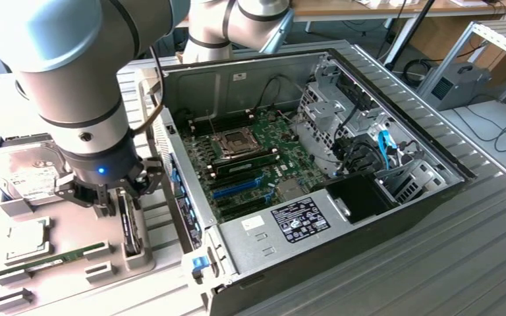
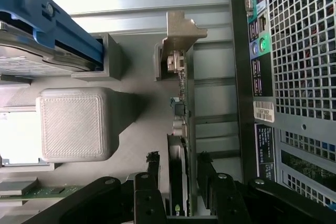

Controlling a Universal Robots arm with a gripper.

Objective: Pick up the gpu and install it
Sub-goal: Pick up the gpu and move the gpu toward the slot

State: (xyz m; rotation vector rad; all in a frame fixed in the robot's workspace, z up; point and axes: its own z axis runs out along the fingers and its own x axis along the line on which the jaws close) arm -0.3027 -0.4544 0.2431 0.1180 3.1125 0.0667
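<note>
One open computer case is the biggest thing we see. It lies on its side with the motherboard exposed, and we place everything else against it. Our arm reaches down just beside the case's rear panel, on the exterior view's left. A grey parts tray lies beside the case, under the arm. A hard drive sits on the tray, well apart from the case. Close to the rear panel the gpu stands on edge in a grey holder, with its silver bracket at one end. Our claw is part open and straddles the gpu, one finger on each side. In the wrist view we make out a thin gap between each finger and the card, so nothing is gripped. A RAM stick stands on edge on the tray, farther from the case than the gpu.
</note>
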